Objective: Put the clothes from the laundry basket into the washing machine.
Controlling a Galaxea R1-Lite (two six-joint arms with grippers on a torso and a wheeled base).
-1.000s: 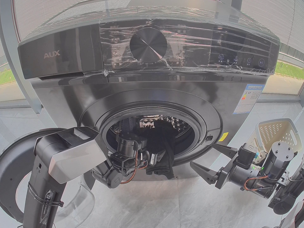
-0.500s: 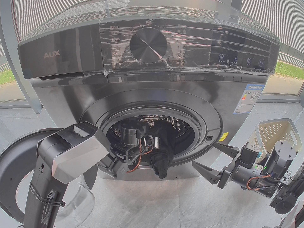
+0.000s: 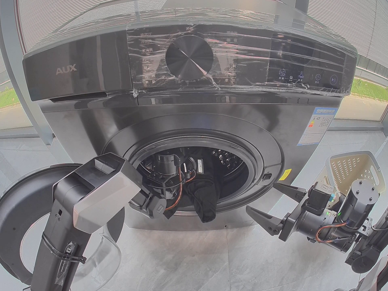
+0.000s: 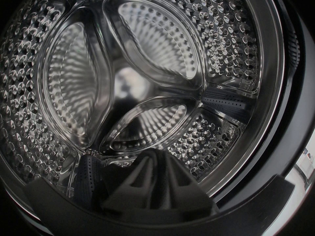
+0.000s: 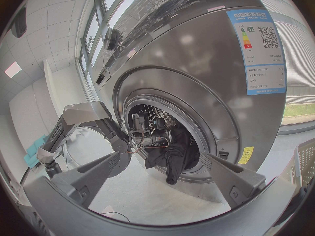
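The dark grey washing machine [image 3: 81, 122] stands with its round drum opening [image 3: 242, 174] uncovered. My left gripper [image 3: 193, 164] is inside the opening, shut on a black garment [image 3: 205, 201] that hangs over the lower rim and down the front. In the left wrist view the bunched black garment [image 4: 154, 184] sits between the closed fingers, with the bare steel drum [image 4: 131, 82] behind. My right gripper [image 3: 262, 199] hovers open and holds nothing, low to the right of the opening, in front of the beige laundry basket [image 3: 355, 168].
The washer door [image 3: 18, 207] is swung open at the left, beside my left arm. Grey tiled floor [image 3: 210, 259] lies in front of the machine. The basket [image 5: 305, 161] stands on the floor at the machine's right side.
My left gripper has risen and gone deeper into the drum opening, lifting the black garment so less of it hangs down the front. The right arm has barely moved.
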